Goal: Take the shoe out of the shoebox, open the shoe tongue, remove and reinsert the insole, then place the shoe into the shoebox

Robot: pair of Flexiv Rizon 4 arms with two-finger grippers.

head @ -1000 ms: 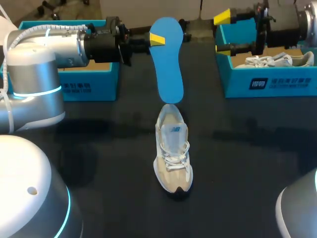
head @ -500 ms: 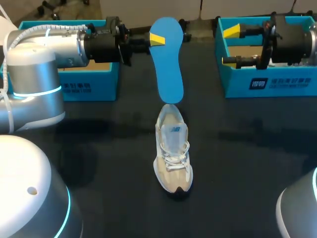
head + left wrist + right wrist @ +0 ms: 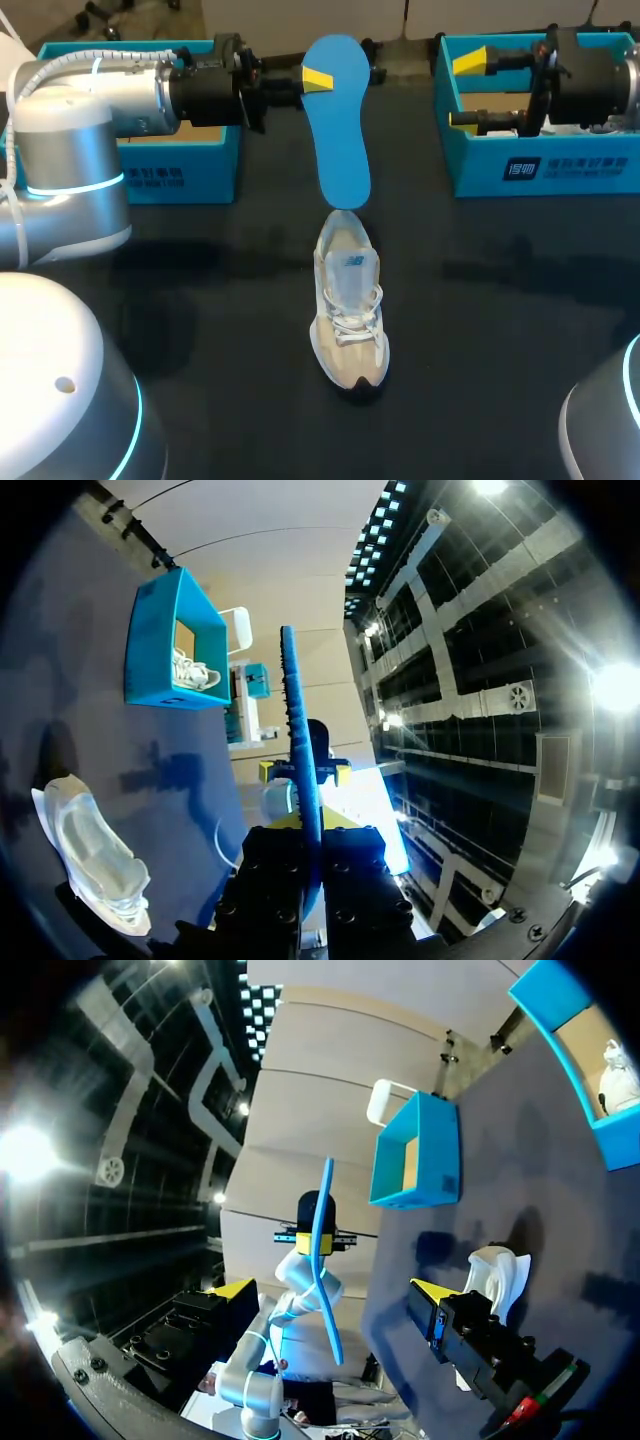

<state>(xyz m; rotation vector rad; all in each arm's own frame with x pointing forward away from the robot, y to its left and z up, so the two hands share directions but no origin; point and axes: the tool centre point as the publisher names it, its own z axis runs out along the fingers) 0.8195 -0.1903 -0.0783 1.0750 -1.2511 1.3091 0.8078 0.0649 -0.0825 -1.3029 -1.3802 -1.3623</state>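
Holding insole clamped in left gripper, upper centre, above shoe; right gripper open, upper right. Next, judged: reinsertion into shoe.

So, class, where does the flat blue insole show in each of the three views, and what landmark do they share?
Head view: the flat blue insole stands upright mid-table, pinched by the left gripper.
Left wrist view: insole edge-on, clamped between that gripper's fingers.
Right wrist view: insole a thin blue curve ahead of the open right gripper.
Shared landmark: the beige-and-white sneaker by the insole's lower end.
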